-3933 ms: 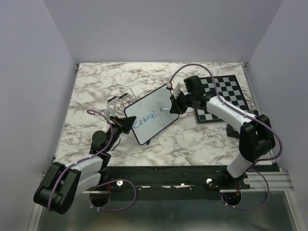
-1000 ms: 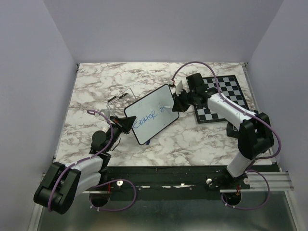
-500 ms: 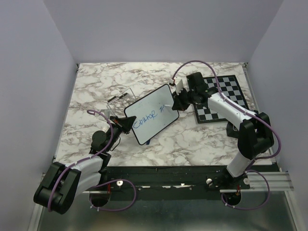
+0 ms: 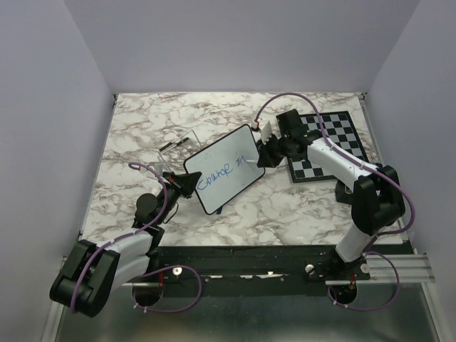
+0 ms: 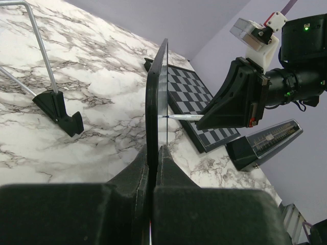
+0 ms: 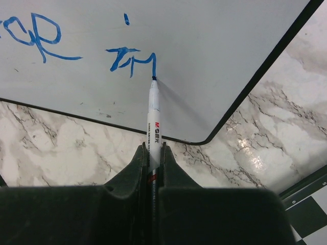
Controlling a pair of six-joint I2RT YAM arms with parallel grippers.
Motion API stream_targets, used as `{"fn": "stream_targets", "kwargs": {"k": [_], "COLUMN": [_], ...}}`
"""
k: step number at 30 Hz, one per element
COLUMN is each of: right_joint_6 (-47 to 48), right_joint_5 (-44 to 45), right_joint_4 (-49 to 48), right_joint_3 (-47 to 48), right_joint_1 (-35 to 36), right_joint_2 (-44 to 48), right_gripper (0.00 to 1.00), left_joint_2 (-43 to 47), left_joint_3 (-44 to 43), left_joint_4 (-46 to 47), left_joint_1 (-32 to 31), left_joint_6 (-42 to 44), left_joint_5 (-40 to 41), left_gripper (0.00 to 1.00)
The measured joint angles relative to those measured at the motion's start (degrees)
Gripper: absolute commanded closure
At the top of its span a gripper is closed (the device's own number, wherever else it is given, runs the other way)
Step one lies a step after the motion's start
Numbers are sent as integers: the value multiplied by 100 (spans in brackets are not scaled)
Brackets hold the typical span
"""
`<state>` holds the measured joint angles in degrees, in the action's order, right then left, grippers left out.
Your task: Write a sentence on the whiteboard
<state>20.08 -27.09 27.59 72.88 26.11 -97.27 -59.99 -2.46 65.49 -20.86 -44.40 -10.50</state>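
Small glossy white rectangular whiteboard (image 4: 226, 168) with a thin black frame sits mid-surface, just left of the black-and-white checkered chessboard (image 4: 335, 142). It is propped up off the grey-veined marble surface (image 4: 135, 128), not lying flat.

Left claw (image 5: 153, 151) is closed tight on the board's near-left edge. It seems to act as a brace, so the board stays put under pen pressure and faces the other arm. The board's long axis runs near-left to far-right, with the writing face turned up and toward the right arm.

Right claw (image 6: 152, 151) is clamped on a slim white marker pen (image 6: 153, 115), with the barrel sticking out straight ahead of the fingers. The pen's long axis points left at the board, and its tip touches the face at the end of the last stroke.

Blue handwritten lettering (image 6: 132, 60) shows one longer word plus a short start of a second, read roughly as "I'm"; the first word is too small in the top view to be sure of. Judged mid-sentence, with free white space to the right.

A thin metal rod stand (image 5: 53, 104) with a black foot sits behind the board, apart from it.
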Motion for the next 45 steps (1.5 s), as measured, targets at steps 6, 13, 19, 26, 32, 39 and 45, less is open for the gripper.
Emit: {"fn": "stream_targets", "kwargs": {"k": [6,13,19,26,32,39,45], "right_joint_6": [15,9,-9,-22,2,94,109], "right_joint_5": [2,2,-98,-385,-688,-914,-1023], "right_joint_4": [90,131,208,192,129,105,76], "right_joint_3": [0,15,22,2,-212,-402,-461], "right_joint_1": [-9,-35,-35,-70,-74,-105,-105], "right_joint_2": [-15,-13,114,592,807,852,907], "right_gripper": [99,100,99,100,100,100,99], "left_joint_2": [15,46,127,149,225,236,247], "left_joint_3": [0,0,0,0,0,0,0], "left_joint_4": [-9,-42,-107,-129,-188,-205,-208], "left_joint_1": [0,0,0,0,0,0,0], "left_joint_6": [2,11,46,46,70,94,122], "left_joint_5": [0,0,-4,-4,-7,-13,-33], "left_gripper": [100,100,100,100,100,100,100]}}
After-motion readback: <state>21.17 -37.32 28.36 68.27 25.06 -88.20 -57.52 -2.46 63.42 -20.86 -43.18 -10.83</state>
